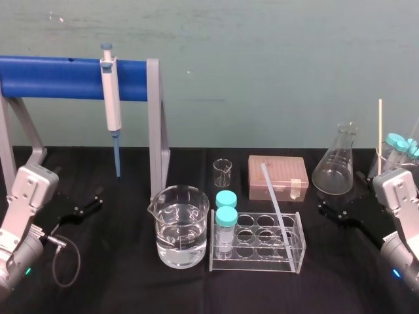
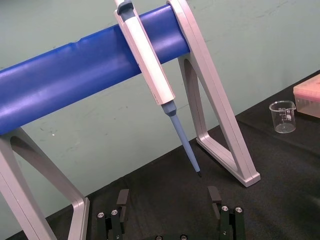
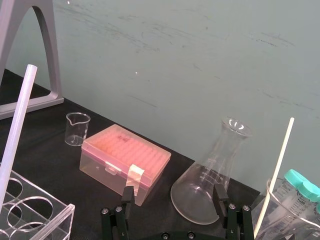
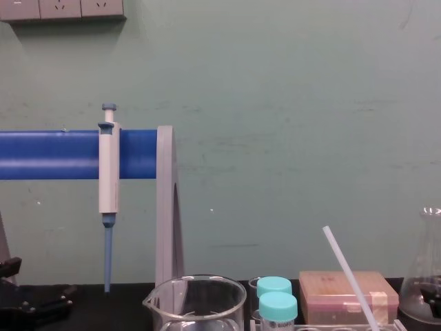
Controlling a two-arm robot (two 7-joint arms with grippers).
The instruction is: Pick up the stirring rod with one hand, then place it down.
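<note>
On the right side of the black table [image 1: 131,288], your right gripper [image 1: 334,210] lies low over the cloth. Its two fingers [image 3: 128,196] are spread wide apart and there is nothing between them. From this gripper, the empty conical flask [image 1: 336,162] stands upright and close at 12 o'clock. At about 2 o'clock you see a thin cream stick [image 1: 380,127] standing beside a group of teal-capped vials [image 1: 397,142].

The stirring rod [image 1: 277,208] is at 9 o'clock from the right gripper, near it but apart. It leans in the clear tube rack [image 1: 256,252]. Its lower end goes down at the right front corner of the rack. Its upper end rises tilted toward 11 o'clock and shows in front of the pink tip box [image 1: 277,176], which stands behind the rack.

Two teal-capped tubes [image 1: 226,208] stand in the left part of the same rack. At 9 o'clock, just beside the rack, is the large beaker [image 1: 182,226] with water in it. At 11 o'clock from the rack is a small empty beaker [image 1: 222,172].

On the far left side of the table, your left gripper [image 1: 88,203] is also low, with its fingers [image 2: 122,200] fully apart and empty. The white-and-blue pipette [image 1: 111,98] hangs on the blue bar [image 1: 52,77] of the stand, at about 1 o'clock from this gripper, with its tip pointing down.
</note>
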